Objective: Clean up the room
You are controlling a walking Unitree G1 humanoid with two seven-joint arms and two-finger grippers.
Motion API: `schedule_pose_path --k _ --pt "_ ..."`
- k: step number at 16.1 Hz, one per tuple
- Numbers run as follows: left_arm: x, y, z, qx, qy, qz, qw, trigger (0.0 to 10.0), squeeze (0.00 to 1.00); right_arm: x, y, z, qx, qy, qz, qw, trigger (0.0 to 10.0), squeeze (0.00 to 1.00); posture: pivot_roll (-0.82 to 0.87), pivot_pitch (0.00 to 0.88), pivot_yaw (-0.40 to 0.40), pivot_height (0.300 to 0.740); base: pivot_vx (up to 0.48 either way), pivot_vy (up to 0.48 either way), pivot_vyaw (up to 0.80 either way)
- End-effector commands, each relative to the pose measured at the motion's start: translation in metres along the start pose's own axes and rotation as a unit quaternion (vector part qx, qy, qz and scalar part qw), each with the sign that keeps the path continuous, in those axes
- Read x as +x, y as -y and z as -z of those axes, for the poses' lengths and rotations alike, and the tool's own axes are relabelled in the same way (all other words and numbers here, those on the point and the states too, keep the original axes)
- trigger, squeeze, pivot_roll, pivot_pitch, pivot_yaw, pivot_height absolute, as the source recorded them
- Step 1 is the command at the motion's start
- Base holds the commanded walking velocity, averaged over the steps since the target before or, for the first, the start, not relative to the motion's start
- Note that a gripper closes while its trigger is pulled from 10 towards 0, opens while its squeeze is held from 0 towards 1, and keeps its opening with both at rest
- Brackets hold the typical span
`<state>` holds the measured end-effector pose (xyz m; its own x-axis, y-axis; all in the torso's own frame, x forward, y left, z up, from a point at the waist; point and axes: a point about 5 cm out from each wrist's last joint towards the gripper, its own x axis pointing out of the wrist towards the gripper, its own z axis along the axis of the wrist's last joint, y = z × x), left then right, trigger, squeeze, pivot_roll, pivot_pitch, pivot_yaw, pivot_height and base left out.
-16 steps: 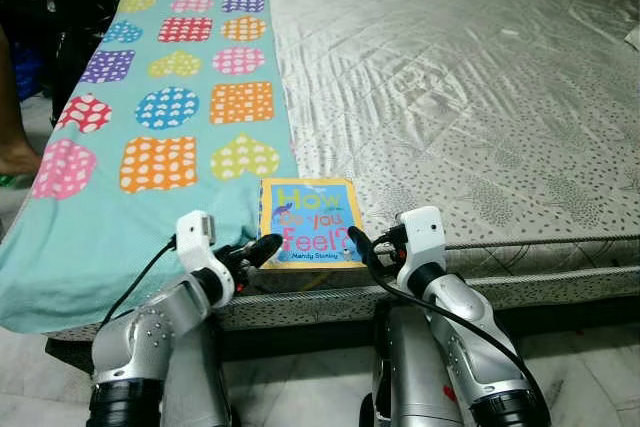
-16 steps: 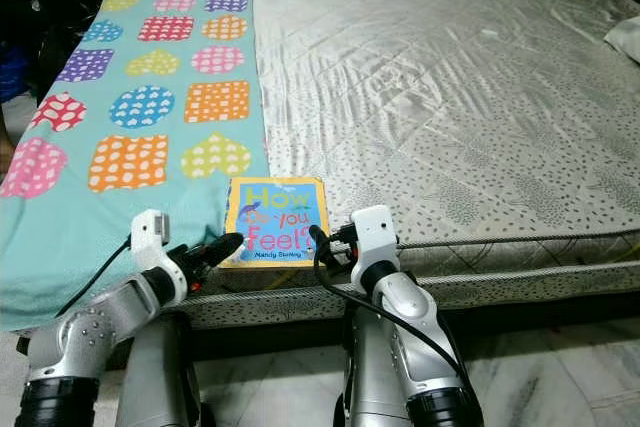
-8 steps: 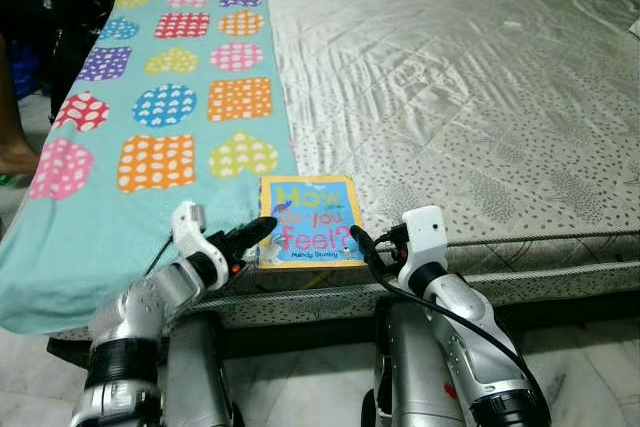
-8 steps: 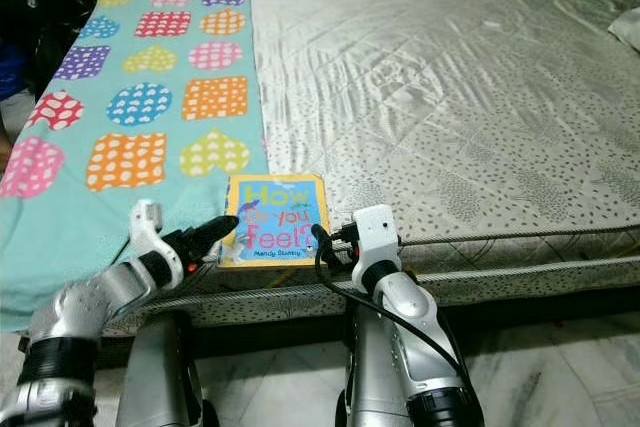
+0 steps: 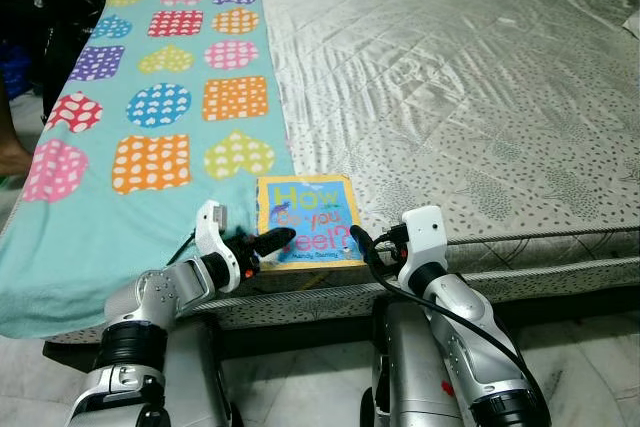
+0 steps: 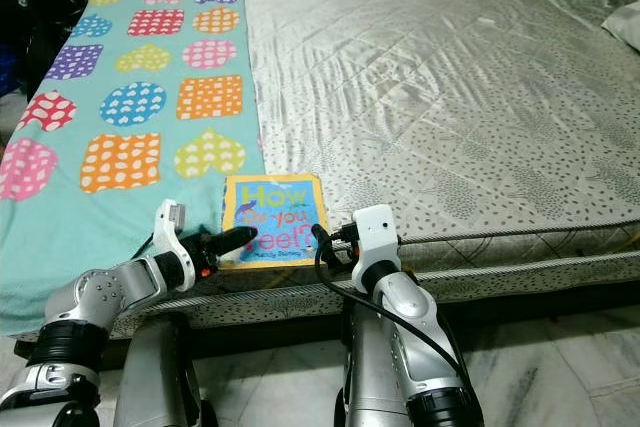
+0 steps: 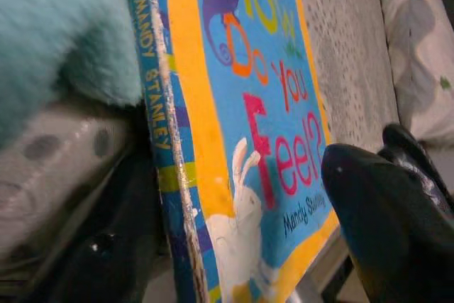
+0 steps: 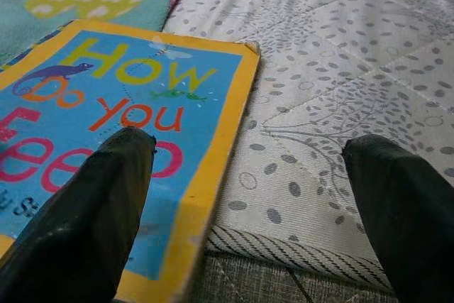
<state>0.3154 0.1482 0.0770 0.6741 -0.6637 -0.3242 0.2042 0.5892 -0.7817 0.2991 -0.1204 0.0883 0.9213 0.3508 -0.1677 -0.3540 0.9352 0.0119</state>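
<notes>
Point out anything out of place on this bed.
The children's board book "How Do You Feel?" lies loose at the mattress near edge, beside the teal patterned blanket. Left gripper and right gripper flank it, both open.

Book (image 5: 304,219) on bed (image 5: 480,97) edge (blanket (image 5: 140,137) left), grippers flanking

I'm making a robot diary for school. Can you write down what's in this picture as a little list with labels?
place: bed with a grey patterned mattress
book: "How Do You Feel?" picture book, lying flat at the bed's near edge
blanket: teal blanket with coloured dotted shapes, on the robot's left of the book
left gripper: left gripper, one finger over the book's cover, one under its spine edge
right gripper: right gripper, open, at the book's right edge
</notes>
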Motion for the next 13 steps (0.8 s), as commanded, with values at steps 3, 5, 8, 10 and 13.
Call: schedule_pose_path --k 3,5,8,10,13 --pt "0.004 -0.003 0.011 -0.013 -0.030 0.005 0.999 0.0 0.00 0.001 0.000 -0.004 -0.004 0.007 0.005 1.000 10.0 0.00 -0.15 0.099 -0.011 0.483 0.000 0.000 0.00" --pt "0.005 -0.002 0.008 -0.017 -0.025 0.015 0.999 0.0 0.00 0.002 0.000 -0.004 -0.004 0.006 0.004 1.000 10.0 0.00 -0.15 0.098 -0.012 0.483 0.000 0.000 0.00" --pt "0.006 0.002 0.006 -0.014 -0.010 0.033 0.999 0.0 0.00 0.002 0.000 -0.003 -0.007 0.004 0.003 1.000 10.0 0.00 -0.15 0.093 -0.016 0.483 0.000 0.000 0.00" --pt "0.006 0.002 0.004 -0.025 0.001 0.039 0.999 0.0 0.00 0.003 0.000 -0.003 -0.007 0.004 0.003 1.000 10.0 0.00 -0.15 0.093 -0.016 0.483 0.000 0.000 0.00" --pt "0.005 0.000 -0.003 -0.013 0.017 0.039 0.999 0.0 0.00 0.003 -0.001 -0.005 -0.003 0.011 0.000 1.000 10.0 0.00 -0.15 0.089 -0.014 0.483 0.000 0.000 0.00"
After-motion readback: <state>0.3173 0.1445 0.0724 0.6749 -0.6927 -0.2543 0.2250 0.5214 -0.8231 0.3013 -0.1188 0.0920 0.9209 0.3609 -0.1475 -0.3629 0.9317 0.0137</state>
